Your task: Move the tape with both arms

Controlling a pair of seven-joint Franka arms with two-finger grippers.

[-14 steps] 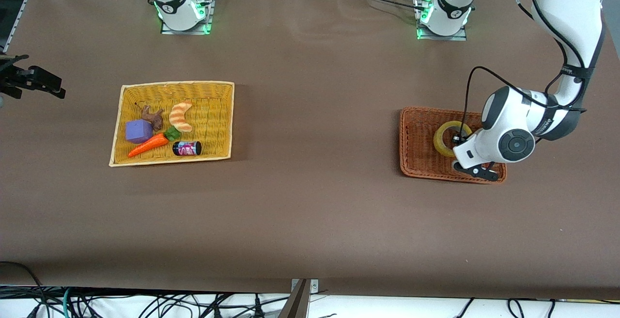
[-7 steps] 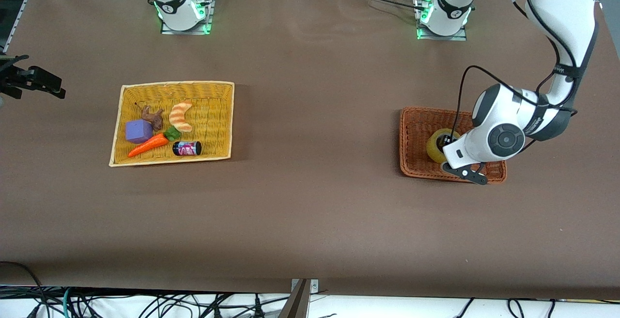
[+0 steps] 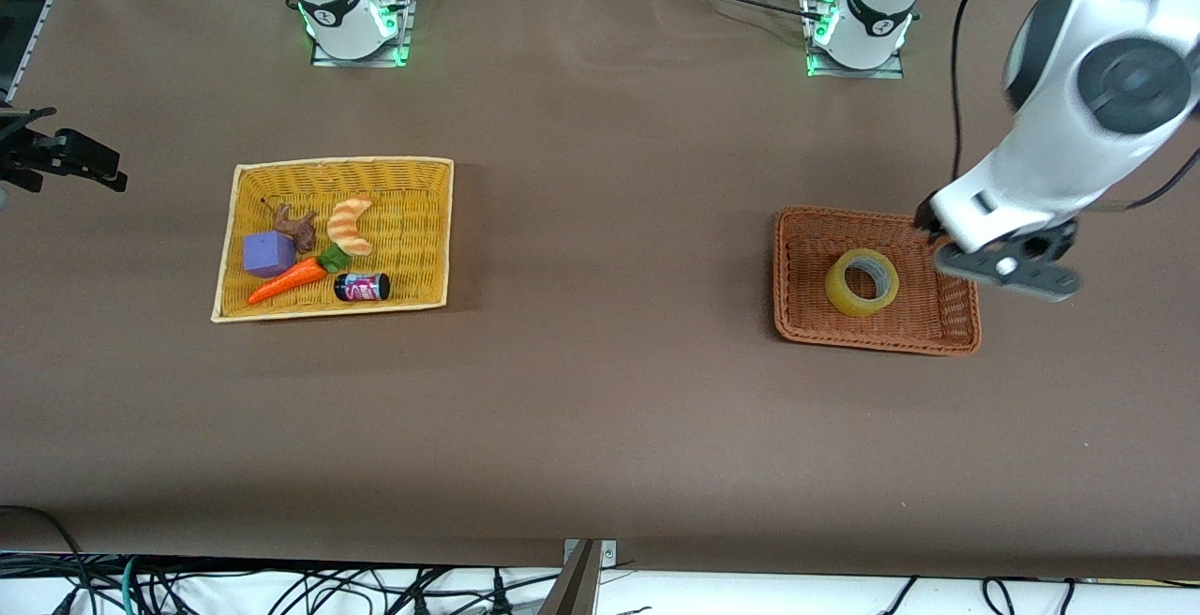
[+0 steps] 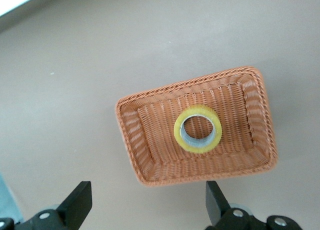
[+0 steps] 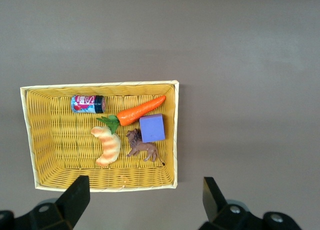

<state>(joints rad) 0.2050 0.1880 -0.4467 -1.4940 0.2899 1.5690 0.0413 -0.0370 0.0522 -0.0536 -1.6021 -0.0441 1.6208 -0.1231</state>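
The tape (image 3: 862, 282), a yellowish roll with a grey core, lies flat in the middle of the orange-brown basket (image 3: 797, 315); the left wrist view shows the tape (image 4: 198, 128) from above in the basket (image 4: 131, 135). My left gripper (image 4: 148, 206) is open and holds nothing. It is raised well above the basket. In the front view the left gripper (image 3: 1005, 266) hangs over the basket's edge toward the left arm's end of the table. My right gripper (image 5: 145, 204) is open and empty, high over the table beside the yellow basket (image 5: 30, 140), where the arm waits.
The yellow basket (image 3: 242, 221) toward the right arm's end holds a croissant toy (image 3: 351, 224), a carrot (image 3: 286, 281), a purple cube (image 3: 268, 253), a small can (image 3: 362, 288) and a brown animal figure (image 3: 296, 226). Brown table surface (image 3: 609, 221) stretches between the two baskets.
The left gripper opened and let go of the tape, which now lies flat in the orange-brown basket. The left arm then rose and drew back toward its own end. The right arm has not moved.
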